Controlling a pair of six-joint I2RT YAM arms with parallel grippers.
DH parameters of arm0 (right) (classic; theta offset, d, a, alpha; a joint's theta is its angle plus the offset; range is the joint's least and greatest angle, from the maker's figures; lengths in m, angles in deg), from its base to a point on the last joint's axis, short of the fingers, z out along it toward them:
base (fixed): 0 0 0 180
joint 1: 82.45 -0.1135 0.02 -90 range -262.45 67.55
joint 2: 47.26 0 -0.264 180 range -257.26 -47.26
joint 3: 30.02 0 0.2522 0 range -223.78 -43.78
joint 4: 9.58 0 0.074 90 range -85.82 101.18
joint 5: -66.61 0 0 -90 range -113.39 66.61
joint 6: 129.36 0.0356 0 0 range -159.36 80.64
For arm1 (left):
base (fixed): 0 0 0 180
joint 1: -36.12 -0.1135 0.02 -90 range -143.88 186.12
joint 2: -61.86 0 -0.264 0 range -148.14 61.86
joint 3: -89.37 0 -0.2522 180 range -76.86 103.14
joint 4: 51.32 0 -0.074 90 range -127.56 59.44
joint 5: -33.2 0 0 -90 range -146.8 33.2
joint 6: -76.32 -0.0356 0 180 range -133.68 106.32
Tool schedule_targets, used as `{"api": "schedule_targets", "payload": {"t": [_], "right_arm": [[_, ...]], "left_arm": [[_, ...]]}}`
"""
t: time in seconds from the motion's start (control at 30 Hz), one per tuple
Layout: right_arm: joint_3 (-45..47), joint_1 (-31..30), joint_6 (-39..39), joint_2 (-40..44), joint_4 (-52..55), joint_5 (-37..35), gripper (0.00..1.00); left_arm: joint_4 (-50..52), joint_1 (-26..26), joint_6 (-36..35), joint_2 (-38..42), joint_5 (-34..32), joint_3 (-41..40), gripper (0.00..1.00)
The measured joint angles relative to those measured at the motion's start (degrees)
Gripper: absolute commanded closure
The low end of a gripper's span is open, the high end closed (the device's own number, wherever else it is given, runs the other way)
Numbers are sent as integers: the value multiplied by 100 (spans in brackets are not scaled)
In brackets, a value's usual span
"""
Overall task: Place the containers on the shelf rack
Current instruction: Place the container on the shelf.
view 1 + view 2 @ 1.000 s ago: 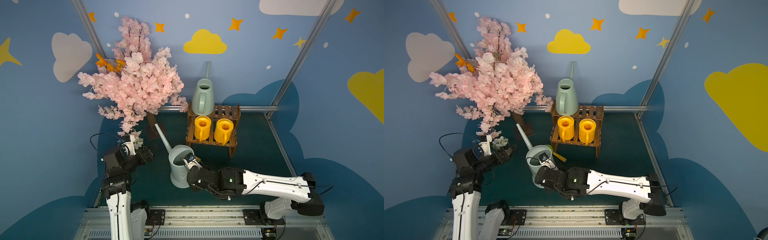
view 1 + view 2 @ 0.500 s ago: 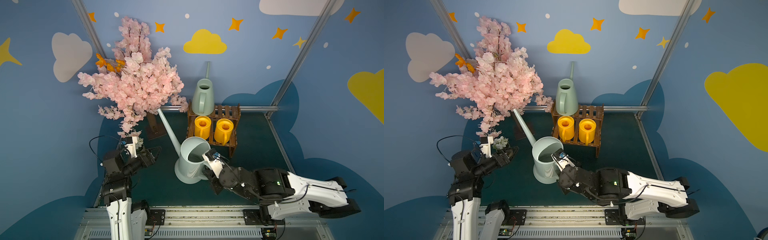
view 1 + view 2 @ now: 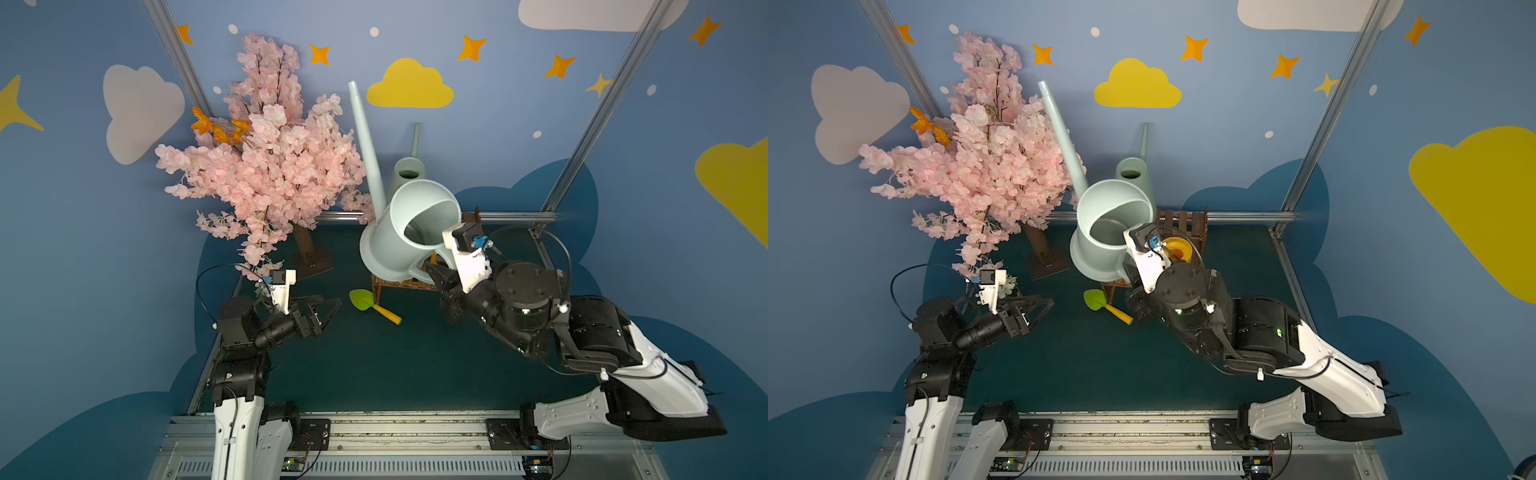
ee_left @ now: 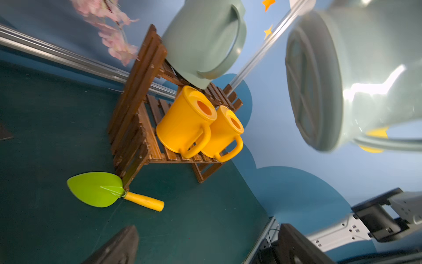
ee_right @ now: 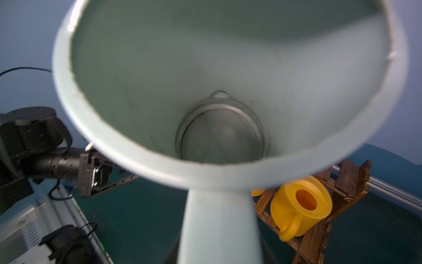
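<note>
Hoisted higher, the pale can (image 3: 409, 232), handle pinched in right jaws, needs levelling toward the rack (image 3: 1183, 219) slot at two o'clock; left jaws spread.

Robot laboratory test cell dressed as a garden scene. Blue walls (image 3: 1225, 137) painted with clouds and stars, framed by aluminium posts (image 3: 1325, 120), enclose the shelf rack (image 3: 1185, 222) from behind and both sides. The rack stands on a dark green mat (image 3: 1100, 365), with an artificial pink blossom tree (image 3: 984, 166) beside it. In front of the rack, the left arm (image 3: 934, 374) and right arm (image 3: 1341, 374) are mounted on a metal rail (image 3: 1121, 430).
</note>
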Motion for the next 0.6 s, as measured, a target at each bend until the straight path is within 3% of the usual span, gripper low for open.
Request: {"api": "schedule_targets", "payload": {"t": [0.27,0.6], "right_arm": [[-883,1635,-323,-236,0,-175,100],[-1679,3991,271,-815,555,184,100]], "left_arm": [[-369,1943,-702,-525,-1088,125,0],[-1043,3351,-1143,-1585,-2312,656,0]]}}
